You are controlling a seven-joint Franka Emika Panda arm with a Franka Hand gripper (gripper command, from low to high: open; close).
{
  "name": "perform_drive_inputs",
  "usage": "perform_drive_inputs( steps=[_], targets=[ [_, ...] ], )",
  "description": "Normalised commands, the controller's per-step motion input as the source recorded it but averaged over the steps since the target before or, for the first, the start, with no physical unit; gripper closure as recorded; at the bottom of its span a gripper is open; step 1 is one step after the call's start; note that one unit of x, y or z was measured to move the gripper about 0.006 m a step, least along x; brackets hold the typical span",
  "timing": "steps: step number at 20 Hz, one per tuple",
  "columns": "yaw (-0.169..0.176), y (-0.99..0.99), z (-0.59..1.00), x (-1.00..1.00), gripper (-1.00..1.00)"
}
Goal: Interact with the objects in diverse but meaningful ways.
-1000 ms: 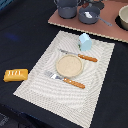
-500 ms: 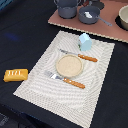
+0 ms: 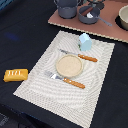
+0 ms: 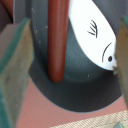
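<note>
On the striped placemat (image 3: pixel 75 95) sits a round tan plate (image 3: pixel 69 65), with a knife (image 3: pixel 80 56) at its 12 o'clock and a fork (image 3: pixel 66 80) at its 6 o'clock, both orange-handled. At the plate's 1 o'clock stands a pale blue carton (image 3: pixel 85 41), upright on the mat. Off the mat at the plate's 9 o'clock, well apart, a yellow-orange bread loaf (image 3: pixel 15 75) lies on the dark table (image 3: pixel 25 30). At 12 o'clock, on a pinkish board (image 3: pixel 107 29), stand two grey pots. Inside one pot (image 4: pixel 75 82), a reddish-brown sausage (image 4: pixel 58 40) lies beside a white piece (image 4: pixel 95 35) with black markings. The gripper (image 4: pixel 70 65) hangs directly over this pot, fingers (image 4: pixel 15 65) spread apart, holding nothing.
</note>
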Motion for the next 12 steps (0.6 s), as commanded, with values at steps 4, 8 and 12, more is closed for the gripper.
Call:
perform_drive_inputs(
  steps=[4,8,12],
  targets=[
    [-0.003,-0.21,0.42,0.09,-1.0],
    [-0.035,-0.77,0.2,0.0,-1.0],
    [-0.01,-0.92,0.04,-0.18,-1.0]
  ],
)
